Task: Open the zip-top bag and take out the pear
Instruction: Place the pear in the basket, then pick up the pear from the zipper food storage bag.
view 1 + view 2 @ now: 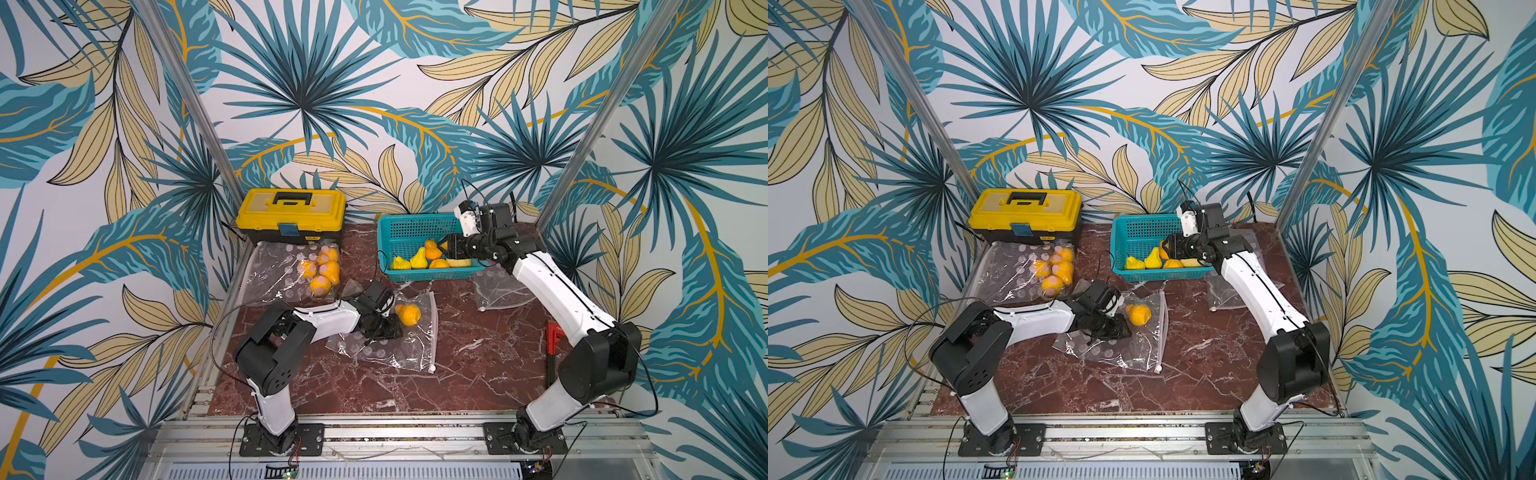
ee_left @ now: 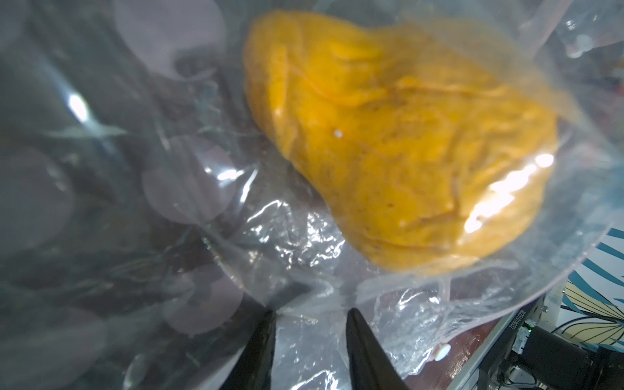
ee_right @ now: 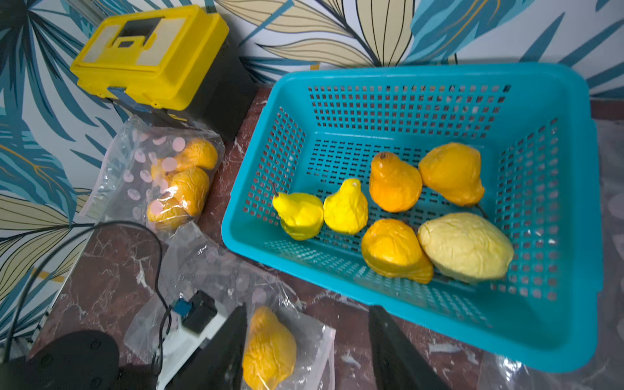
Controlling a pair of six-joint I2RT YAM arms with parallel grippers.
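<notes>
The clear zip-top bag (image 1: 399, 349) (image 1: 1133, 353) lies mid-table with an orange-yellow pear (image 1: 407, 314) (image 1: 1138, 314) (image 2: 388, 135) (image 3: 268, 347) sealed inside. My left gripper (image 1: 384, 330) (image 1: 1117, 330) (image 2: 310, 315) sits on the bag's left part, beside the pear. Its fingers are apart over the crinkled plastic (image 2: 304, 236). My right gripper (image 1: 446, 245) (image 1: 1169, 245) (image 3: 308, 309) hovers over the front of the teal basket (image 1: 384, 249) (image 3: 439, 320). It is open and holds nothing. Several loose pears (image 3: 393, 182) lie in the basket.
A yellow toolbox (image 1: 291, 212) stands at the back left. In front of it lies a second bag (image 1: 316, 270) with several pears. An empty bag (image 1: 498, 291) lies right of the basket. A red tool (image 1: 552, 336) rests near the right edge.
</notes>
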